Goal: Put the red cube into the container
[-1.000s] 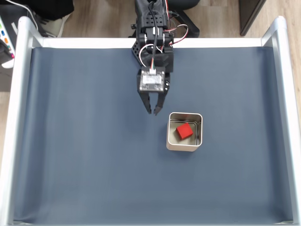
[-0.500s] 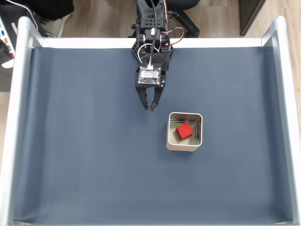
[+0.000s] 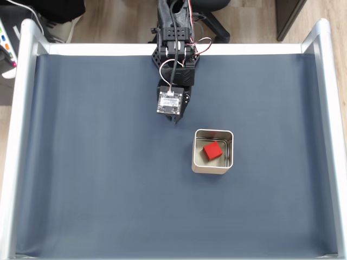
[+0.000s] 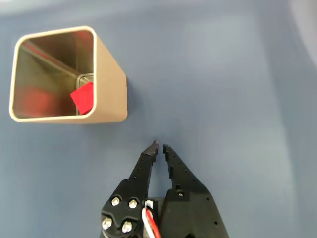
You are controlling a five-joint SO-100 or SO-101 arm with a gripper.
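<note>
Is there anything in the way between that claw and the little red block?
Only the container's own wall. The red cube already lies inside the container, and the gripper is empty, jaws nearly together, over bare mat beside it.

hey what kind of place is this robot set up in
Probably a home or office workbench rigged for robot trials. A dark blue mat lies inside a pale raised frame, wood-look flooring shows beyond it, and the props are few: a metal container holding a red cube, near the arm's empty hand.
</note>
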